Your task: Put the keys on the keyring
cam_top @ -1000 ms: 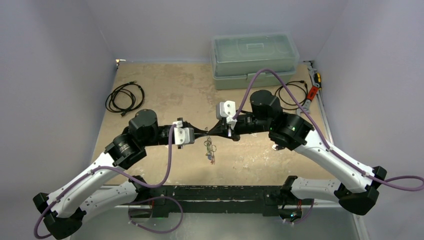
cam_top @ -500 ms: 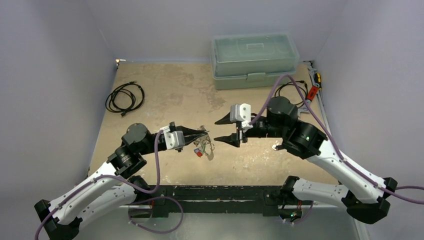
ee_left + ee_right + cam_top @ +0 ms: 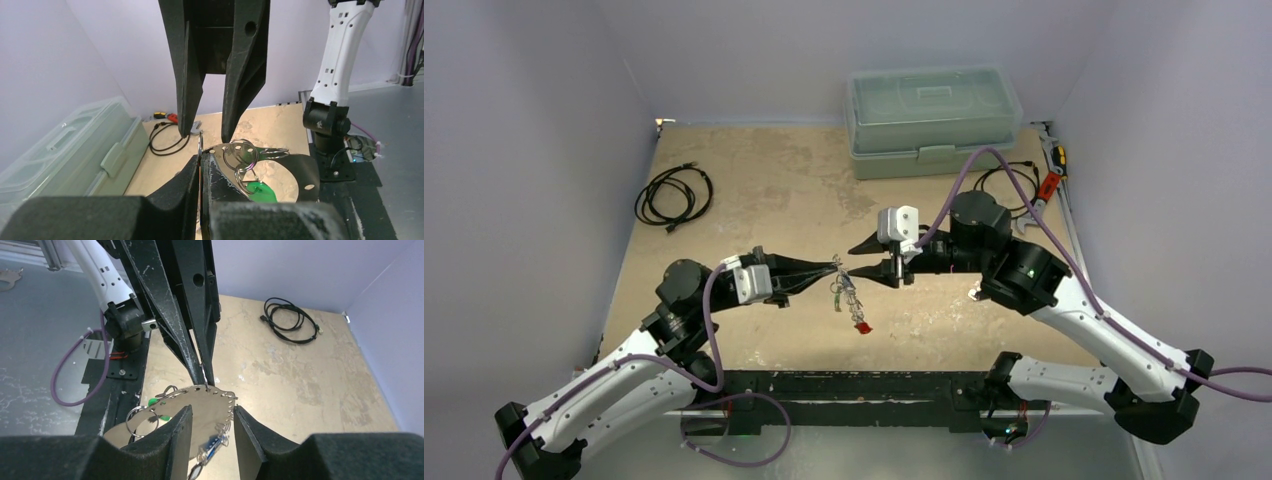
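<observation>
In the top view, the left claw [image 3: 832, 266] is shut tight on the keyring [image 3: 838, 274] in the middle of the frame, above the worktop [image 3: 764, 190]. The keys [image 3: 851, 303] hang down from it in a string, with a red tag [image 3: 862, 327] at the bottom. Half a second ago the bunch was bunched up close to the left claw; now it dangles lower. The right claw [image 3: 854, 261] is wide open and has slid left, so its tips are just beside the ring.

In the left wrist view, the left claw [image 3: 201, 161] pinches the thin keyring [image 3: 200, 144] at the bottom middle. The right claw [image 3: 206, 134] reaches in from the top with its fingers apart, holding nothing. A green tag [image 3: 260, 190] shows low in the middle of the frame.

In the right wrist view, the right claw [image 3: 212, 415] gapes open at the bottom. The keyring [image 3: 220, 389] sits just past its tips, and the left claw [image 3: 204, 377] holds the ring's top.

The right claw looks ready to take a new hold. Keys seem to be on the ring, but whether all of them are cannot be told.
</observation>
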Action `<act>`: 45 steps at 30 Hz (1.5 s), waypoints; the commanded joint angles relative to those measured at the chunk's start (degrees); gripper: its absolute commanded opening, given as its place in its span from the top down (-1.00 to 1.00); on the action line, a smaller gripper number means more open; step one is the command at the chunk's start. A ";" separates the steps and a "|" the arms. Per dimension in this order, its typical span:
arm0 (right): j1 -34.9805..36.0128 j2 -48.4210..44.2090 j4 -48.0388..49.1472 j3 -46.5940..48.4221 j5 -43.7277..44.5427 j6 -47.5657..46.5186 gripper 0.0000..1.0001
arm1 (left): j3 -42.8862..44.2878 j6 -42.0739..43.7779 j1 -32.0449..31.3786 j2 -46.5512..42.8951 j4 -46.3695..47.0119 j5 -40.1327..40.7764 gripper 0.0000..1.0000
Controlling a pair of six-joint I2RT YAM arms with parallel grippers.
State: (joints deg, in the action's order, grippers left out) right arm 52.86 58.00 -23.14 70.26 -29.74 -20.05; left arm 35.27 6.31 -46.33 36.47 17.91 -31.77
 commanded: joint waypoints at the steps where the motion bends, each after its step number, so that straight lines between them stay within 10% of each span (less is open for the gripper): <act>1: 0.05 0.24 1.28 2.12 -1.93 0.06 0.24 | -0.54 -3.15 -0.24 -0.87 7.11 -1.33 1.00; 45: 0.09 6.10 0.90 3.18 -5.92 -0.07 0.66 | 0.62 -2.92 -0.18 2.11 5.76 -4.42 1.00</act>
State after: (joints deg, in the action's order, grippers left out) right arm 52.56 62.48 -23.35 72.34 -32.95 -20.08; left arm 34.48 3.77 -46.19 38.15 20.10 -33.47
